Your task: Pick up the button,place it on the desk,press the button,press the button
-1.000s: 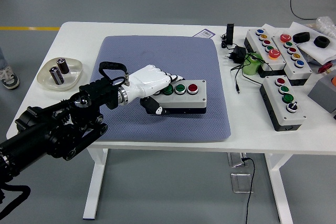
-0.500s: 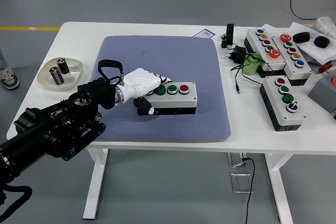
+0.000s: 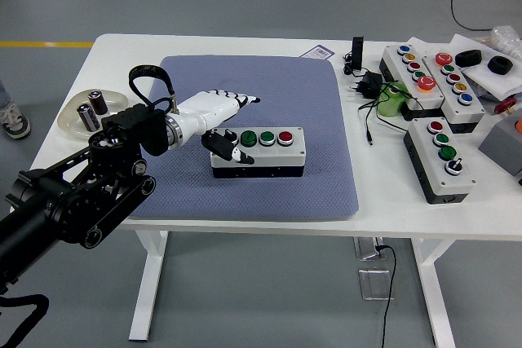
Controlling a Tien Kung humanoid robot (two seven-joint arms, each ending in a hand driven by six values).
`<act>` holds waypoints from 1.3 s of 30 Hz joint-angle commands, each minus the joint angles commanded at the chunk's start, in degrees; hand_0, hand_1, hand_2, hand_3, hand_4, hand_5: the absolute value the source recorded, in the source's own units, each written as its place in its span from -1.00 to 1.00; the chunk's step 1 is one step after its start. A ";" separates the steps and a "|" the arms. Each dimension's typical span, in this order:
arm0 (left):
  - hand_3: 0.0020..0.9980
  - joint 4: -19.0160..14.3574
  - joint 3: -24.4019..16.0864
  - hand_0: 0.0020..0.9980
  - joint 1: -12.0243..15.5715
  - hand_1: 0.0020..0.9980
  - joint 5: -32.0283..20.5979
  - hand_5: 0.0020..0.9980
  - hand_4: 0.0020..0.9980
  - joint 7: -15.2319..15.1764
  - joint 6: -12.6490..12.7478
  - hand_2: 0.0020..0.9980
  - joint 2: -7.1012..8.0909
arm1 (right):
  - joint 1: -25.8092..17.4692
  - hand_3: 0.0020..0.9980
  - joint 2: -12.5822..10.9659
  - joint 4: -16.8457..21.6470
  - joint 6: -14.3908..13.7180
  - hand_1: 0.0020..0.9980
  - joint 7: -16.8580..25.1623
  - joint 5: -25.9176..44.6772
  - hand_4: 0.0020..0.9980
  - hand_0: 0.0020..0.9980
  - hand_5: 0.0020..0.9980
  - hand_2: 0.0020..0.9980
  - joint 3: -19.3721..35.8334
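1. The grey rectangular button box with two green buttons and one red button (image 3: pixel 258 153) lies flat on the blue-grey fabric mat (image 3: pixel 261 87), a little toward 6 o'clock of the mat's middle. It sits where it was half a second ago, further toward 9 o'clock than a second ago.
2. The white five-fingered left hand (image 3: pixel 214 116) has let go of the box. Half a second ago it lay over the box's 9 o'clock end; now it is lifted and drawn back toward 10 o'clock, fingers extended and holding nothing, the thumb hanging just by the box's 9 o'clock end.
3. This suggests the placing step is finished and the pressing steps come next; no button looks pressed yet.
4. The right hand is out of view.
5. At 3 o'clock on the white table (image 3: pixel 122 50), three similar button boxes (image 3: pixel 436 156) stand untouched; at 9 o'clock a cream shallow dish (image 3: pixel 94 116) holds two small cylinders.
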 joint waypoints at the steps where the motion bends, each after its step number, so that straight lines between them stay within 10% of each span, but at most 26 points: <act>1: 1.00 -1.78 -1.18 0.78 0.42 0.87 -0.25 -0.27 0.75 0.37 0.52 0.95 0.12 | -0.01 0.27 0.01 -0.01 0.00 0.09 0.00 0.06 -0.54 0.27 -0.50 0.13 -0.03; 5: 1.00 -8.05 -2.53 0.78 0.74 0.87 -0.54 -0.27 0.75 5.09 5.53 0.95 0.48 | 0.00 0.27 -0.01 -0.02 0.02 0.09 -0.02 0.13 -0.54 0.27 -0.50 0.13 -0.18; 6: 0.77 -8.95 -2.48 -0.49 0.64 -0.65 0.16 -1.00 0.25 6.98 7.47 -0.62 0.44 | 0.03 0.27 -0.01 -0.03 0.03 0.09 -0.04 0.14 -0.54 0.27 -0.50 0.13 -0.24; 11: 0.77 -12.16 -2.19 -0.49 0.40 -0.65 0.73 -1.00 0.25 11.69 8.04 -0.62 0.56 | 0.11 0.27 0.04 -0.01 0.03 0.09 -0.06 0.18 -0.54 0.27 -0.50 0.13 -0.24; 12: 0.48 -12.43 -1.99 -0.90 0.41 -1.00 0.59 -1.00 0.02 11.87 7.15 -0.92 0.64 | 0.12 0.27 0.04 -0.01 0.03 0.08 -0.06 0.17 -0.54 0.27 -0.50 0.13 -0.20; 23: 0.51 -14.63 2.01 -0.99 0.74 -1.00 -2.59 -1.00 -0.04 13.83 -8.04 -1.00 0.98 | 0.20 0.27 0.09 -0.01 0.02 0.08 -0.10 0.25 -0.54 0.27 -0.50 0.13 -0.41; 39: 0.64 -12.35 4.60 -0.98 -0.04 -1.00 -3.15 -1.00 -0.14 14.45 -9.76 -1.00 0.19 | 0.25 0.27 0.00 -0.03 0.05 0.08 -0.04 0.05 -0.55 0.27 -0.50 0.13 -0.22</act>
